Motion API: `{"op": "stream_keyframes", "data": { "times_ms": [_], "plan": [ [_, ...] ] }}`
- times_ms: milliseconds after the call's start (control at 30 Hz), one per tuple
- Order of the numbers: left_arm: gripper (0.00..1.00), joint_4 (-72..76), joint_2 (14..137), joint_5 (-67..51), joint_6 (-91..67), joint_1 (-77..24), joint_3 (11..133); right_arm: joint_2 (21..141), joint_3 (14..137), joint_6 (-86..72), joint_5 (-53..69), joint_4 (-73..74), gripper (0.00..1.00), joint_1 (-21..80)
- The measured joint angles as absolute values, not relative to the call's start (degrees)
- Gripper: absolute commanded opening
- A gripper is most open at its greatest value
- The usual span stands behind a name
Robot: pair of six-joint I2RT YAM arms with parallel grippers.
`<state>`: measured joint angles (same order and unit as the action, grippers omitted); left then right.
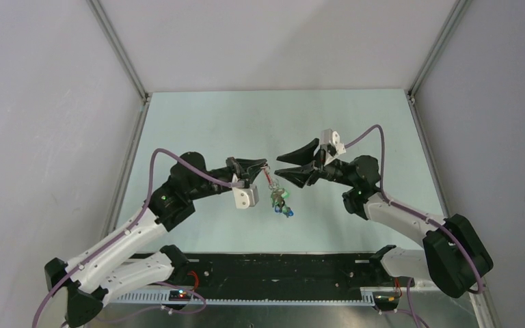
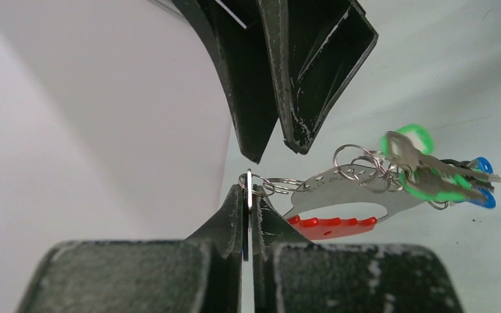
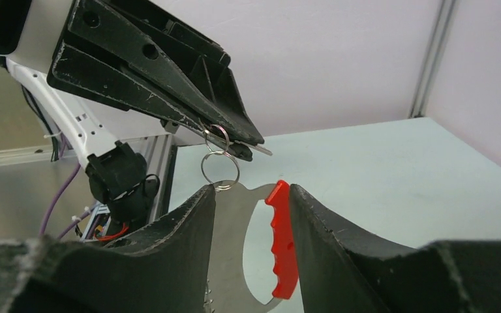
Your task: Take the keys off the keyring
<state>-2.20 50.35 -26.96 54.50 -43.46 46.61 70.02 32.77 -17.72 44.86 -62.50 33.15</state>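
Observation:
My left gripper (image 1: pixel 265 168) (image 2: pixel 249 195) is shut on a thin flat silver key, seen edge-on, and holds it above the table. Small split rings (image 3: pixel 220 166) link that key to the keyring (image 2: pixel 333 227), a silver plate with a red grip, which hangs free. The keys (image 2: pixel 424 176), silver with green and blue heads, dangle from its far end (image 1: pixel 281 203). My right gripper (image 1: pixel 281 169) (image 3: pixel 251 192) is open. Its fingertips sit close to the keyring (image 3: pixel 282 241), on either side of it in the right wrist view, without a clear grip.
The pale green table (image 1: pixel 246 123) is enclosed by grey walls with aluminium corner posts (image 1: pixel 119 55). A black rail (image 1: pixel 280 270) runs along the near edge between the arm bases. The bunch hangs over the middle of the table.

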Motion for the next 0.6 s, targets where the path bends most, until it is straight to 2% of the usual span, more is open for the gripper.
{"op": "stream_keyframes", "data": {
  "times_ms": [467,600],
  "plan": [
    [0.0,-2.2,49.84,-29.17,54.48,-43.44,46.61,73.6,38.54,-16.45,51.09,-60.88,0.44,36.49],
    [0.0,-2.2,49.8,-29.17,54.5,-43.42,46.61,73.93,39.27,-16.4,51.53,-59.86,0.48,36.86]
  ]
}}
